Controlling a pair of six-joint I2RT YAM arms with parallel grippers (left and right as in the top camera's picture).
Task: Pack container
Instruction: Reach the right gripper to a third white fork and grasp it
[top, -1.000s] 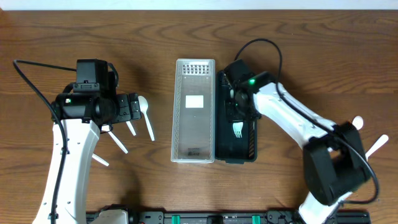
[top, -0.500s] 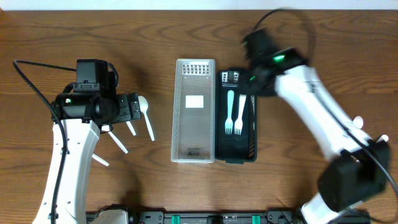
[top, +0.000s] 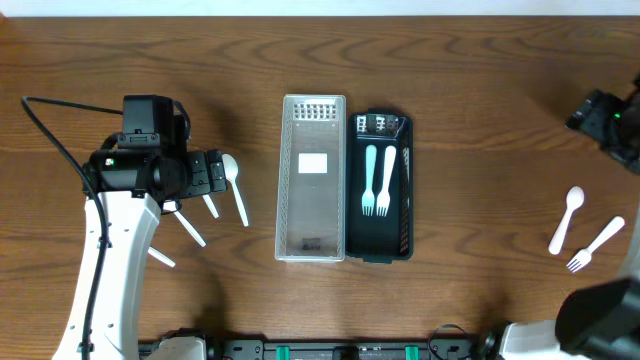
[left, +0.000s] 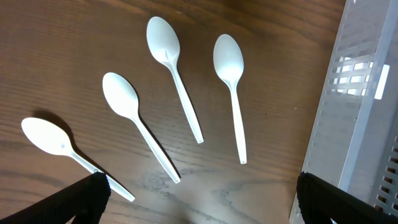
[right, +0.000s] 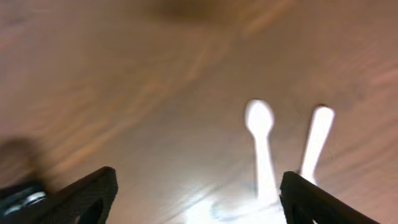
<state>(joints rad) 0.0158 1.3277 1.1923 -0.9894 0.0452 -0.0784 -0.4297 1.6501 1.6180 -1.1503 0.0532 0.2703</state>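
Right arm (top: 612, 118) swung away from the black container (top: 378, 240), jaws wide apart; left jaws also open above four spoons (left: 169, 74).

R gripper (top: 605, 118) cut off at edge, wrist view blurry

The surface (top: 480, 90) is shown in warm brown wood, streaked with darker grain. The container (top: 399, 245) is black. Inside it, a pale blue fork (top: 370, 180) and a white fork (top: 388, 178) are seen. The clear tray (top: 313, 215) is colourless, marked by a white label (top: 313, 163) and a grid of small slots at its far end. The four spoons (left: 176, 74) at the left are plain white, as are the lone spoon (top: 566, 220) and the lone fork (top: 594, 244) at the right. The left arm (top: 105, 270) is white, its left hand (top: 212, 172) black, with a green light (top: 112, 158) and a black cable (top: 50, 130).
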